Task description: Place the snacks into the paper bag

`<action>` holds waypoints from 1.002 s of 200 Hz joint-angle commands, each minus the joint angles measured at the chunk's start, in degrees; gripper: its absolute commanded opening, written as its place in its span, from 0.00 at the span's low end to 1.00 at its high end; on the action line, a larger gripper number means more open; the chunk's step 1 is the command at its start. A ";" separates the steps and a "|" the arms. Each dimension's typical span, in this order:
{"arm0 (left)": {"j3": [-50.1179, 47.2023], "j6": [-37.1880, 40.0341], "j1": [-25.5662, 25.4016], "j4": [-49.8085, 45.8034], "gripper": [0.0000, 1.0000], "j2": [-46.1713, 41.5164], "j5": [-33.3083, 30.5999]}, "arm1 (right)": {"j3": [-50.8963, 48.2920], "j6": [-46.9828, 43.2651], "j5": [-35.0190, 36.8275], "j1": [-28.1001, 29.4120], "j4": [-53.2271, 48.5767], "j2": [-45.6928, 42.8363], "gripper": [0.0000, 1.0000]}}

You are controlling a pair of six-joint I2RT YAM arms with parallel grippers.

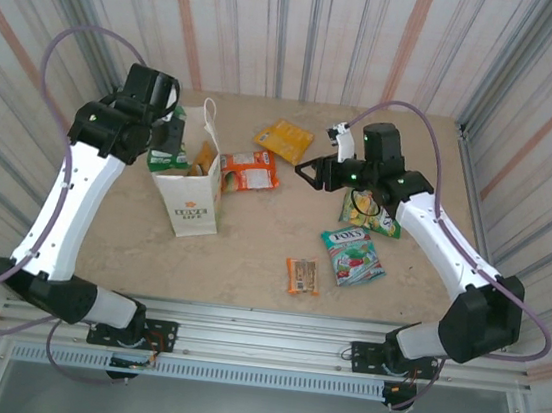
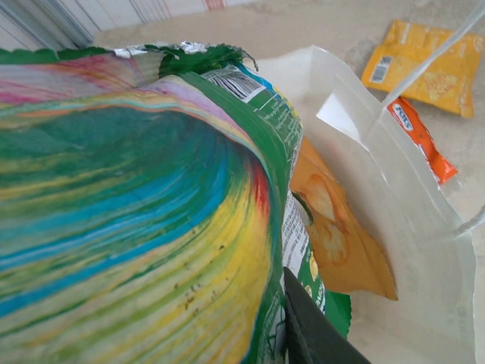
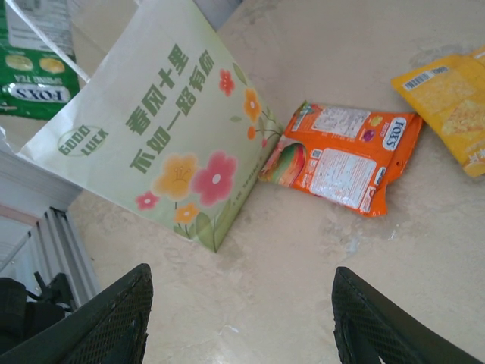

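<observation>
Now, left gripper clamping green packet — right gripper spread wide, empty

The cream paper carrier bag with flower print stands left of centre on the bench, with a flat orange packet inside it. A green-white foil packet hangs at the bag's left rim, gripped in the left end effector. A red-orange packet lies against the bag's right foot, with a yellow-orange packet behind that. Further right lie a yellow-green packet, a teal-red packet in front of it, and a tiny orange bar pack left of that
</observation>
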 commanded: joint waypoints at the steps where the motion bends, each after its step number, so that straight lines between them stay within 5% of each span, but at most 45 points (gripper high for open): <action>1: -0.45 -1.34 0.54 -0.58 0.09 1.33 4.82 | 1.66 2.06 -0.98 0.69 -3.25 1.34 0.63; 61: -1.61 -2.90 1.79 -2.57 0.18 3.76 8.88 | 2.17 2.62 -1.64 0.87 -3.90 2.37 0.63; 92: -1.04 -2.73 2.85 -3.55 0.41 3.15 7.92 | 2.23 3.32 -1.81 0.95 -4.53 2.71 0.63; 120: 2.63 -0.54 2.28 -3.94 0.51 2.75 7.12 | 4.17 2.04 2.79 0.73 -9.49 2.87 0.62; 162: 6.48 0.84 -0.50 -3.84 0.52 1.04 6.54 | 6.51 1.71 5.46 -2.08 -16.88 2.32 0.63; 200: 4.10 4.89 -7.17 1.92 0.54 -2.17 12.92 | 5.15 3.47 10.05 -6.62 -25.00 1.86 0.64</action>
